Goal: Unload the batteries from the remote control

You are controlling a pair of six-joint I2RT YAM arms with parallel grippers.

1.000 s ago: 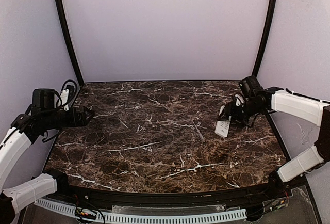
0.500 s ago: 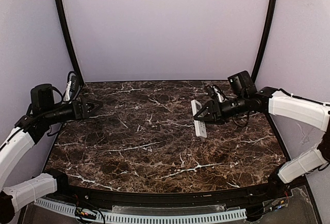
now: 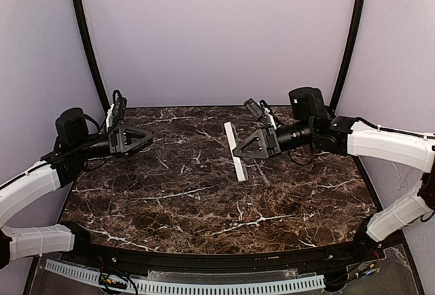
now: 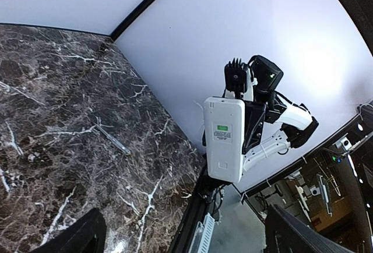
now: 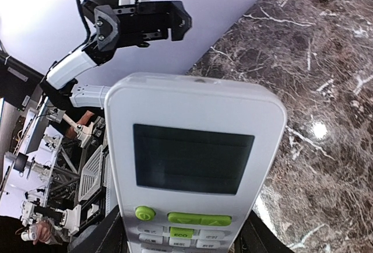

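Observation:
My right gripper (image 3: 245, 148) is shut on the middle of the white remote control (image 3: 235, 151) and holds it in the air above the middle back of the table. In the right wrist view the remote's (image 5: 192, 160) dark display and green buttons face the camera, between my fingers (image 5: 108, 238). My left gripper (image 3: 146, 136) is open and empty, held above the table's left side, pointing at the remote. The left wrist view shows the remote's plain white back (image 4: 224, 139) with a small green label. No battery shows.
The dark marble table (image 3: 204, 206) has a thin grey rod (image 3: 262, 172) lying near its middle right, also in the left wrist view (image 4: 111, 137). Pale walls and black corner posts (image 3: 88, 43) close in the back and sides.
My right gripper has carried the remote leftward from the right edge toward the table's middle. My left gripper has swung right, toward the remote.

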